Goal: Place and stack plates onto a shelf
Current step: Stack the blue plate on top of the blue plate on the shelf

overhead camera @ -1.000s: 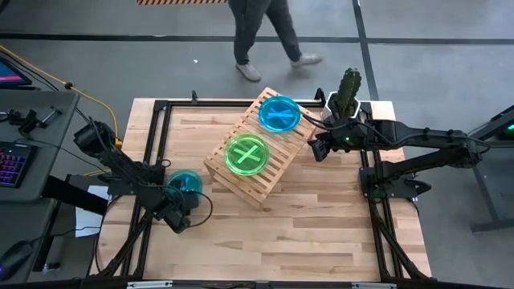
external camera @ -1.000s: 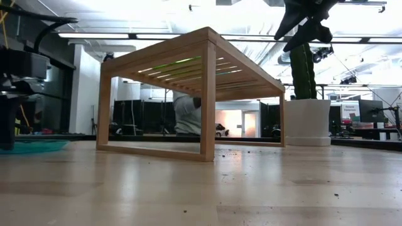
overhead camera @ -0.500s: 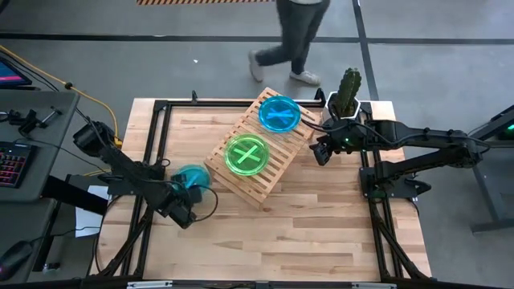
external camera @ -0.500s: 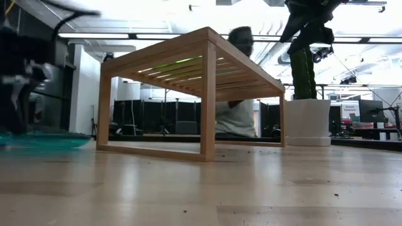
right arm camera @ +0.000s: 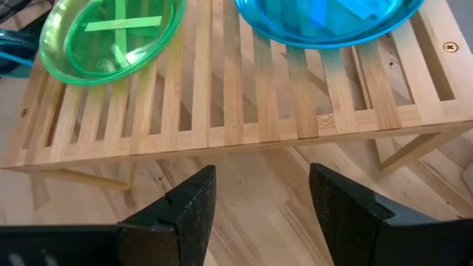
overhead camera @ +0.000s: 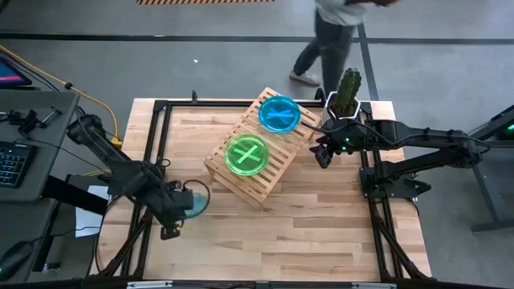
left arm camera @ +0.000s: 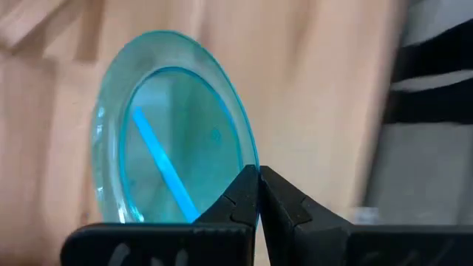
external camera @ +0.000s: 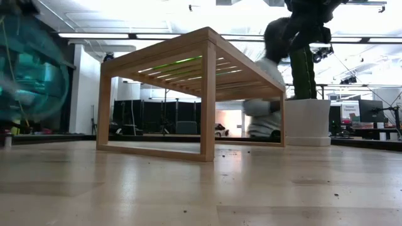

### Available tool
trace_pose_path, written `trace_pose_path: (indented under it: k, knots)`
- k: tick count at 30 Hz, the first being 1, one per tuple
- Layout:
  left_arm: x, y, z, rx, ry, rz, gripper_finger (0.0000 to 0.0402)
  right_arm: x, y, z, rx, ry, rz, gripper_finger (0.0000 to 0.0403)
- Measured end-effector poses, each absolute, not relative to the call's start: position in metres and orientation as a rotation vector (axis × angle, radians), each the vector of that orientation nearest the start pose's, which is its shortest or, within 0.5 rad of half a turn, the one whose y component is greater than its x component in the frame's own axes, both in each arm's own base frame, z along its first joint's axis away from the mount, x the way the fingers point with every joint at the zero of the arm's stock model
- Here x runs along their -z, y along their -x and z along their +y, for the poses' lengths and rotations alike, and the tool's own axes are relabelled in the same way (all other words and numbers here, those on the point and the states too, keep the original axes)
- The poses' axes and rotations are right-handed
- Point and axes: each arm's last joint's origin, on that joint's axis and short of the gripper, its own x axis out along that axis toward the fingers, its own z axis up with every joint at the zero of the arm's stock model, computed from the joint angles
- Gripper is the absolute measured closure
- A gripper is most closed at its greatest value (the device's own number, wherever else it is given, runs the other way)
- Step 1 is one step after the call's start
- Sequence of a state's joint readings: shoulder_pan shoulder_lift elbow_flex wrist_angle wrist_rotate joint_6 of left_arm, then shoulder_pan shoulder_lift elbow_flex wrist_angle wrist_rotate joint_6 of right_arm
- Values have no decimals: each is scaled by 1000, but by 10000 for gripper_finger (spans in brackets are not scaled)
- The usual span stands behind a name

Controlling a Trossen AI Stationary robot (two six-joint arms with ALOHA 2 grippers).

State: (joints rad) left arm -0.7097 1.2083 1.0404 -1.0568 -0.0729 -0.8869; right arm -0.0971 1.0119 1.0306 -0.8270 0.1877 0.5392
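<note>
A teal-blue plate (left arm camera: 174,133) hangs above the table's left part, tipped up almost on edge, with my left gripper (overhead camera: 181,204) shut on it; the low view shows the plate (external camera: 28,69) high at the left. The wooden slatted shelf (overhead camera: 255,146) stands on its legs mid-table. On its top rest a lime-green plate (overhead camera: 246,155) and another teal-blue plate (overhead camera: 279,114). My right gripper (overhead camera: 323,154) hovers open beside the shelf's right end, with nothing between its fingers (right arm camera: 185,207). My left gripper pinches the teal-blue plate's rim (left arm camera: 250,164) between its two fingers, at a single spot on the edge. The plate is lifted clear of the table and stands tilted steeply, its hollow side facing the wrist camera.
A white pot with a cactus (overhead camera: 347,95) stands at the table's far right corner, close behind my right gripper. A person walks past beyond the far edge (overhead camera: 333,32). Bare wood (overhead camera: 305,233) spreads across the table's near half.
My left gripper has shut on the teal-blue plate's rim and risen with it. The plate, which lay flat on the table, is now lifted clear and tipped up nearly on edge. The person behind the table has walked from left to right.
</note>
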Motion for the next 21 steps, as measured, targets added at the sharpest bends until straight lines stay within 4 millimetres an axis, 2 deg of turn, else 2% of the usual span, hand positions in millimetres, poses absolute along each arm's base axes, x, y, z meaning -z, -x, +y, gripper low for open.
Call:
trace_pose_path:
  k: [5, 12, 15, 21]
  knots:
    - [-330, -155, -130, 110, 410, 1107, 401, -325, -186, -23, 465, -457, 708, 203]
    - [-393, -154, -117, 96, 479, 833, 401, -333, -175, -22, 421, -450, 668, 203]
    - [-413, -164, -108, 66, 423, 738, 401, -337, -168, -21, 406, -448, 643, 203]
    - [-436, -198, -85, 35, 162, 658, 401, -345, -157, -20, 398, -465, 586, 203]
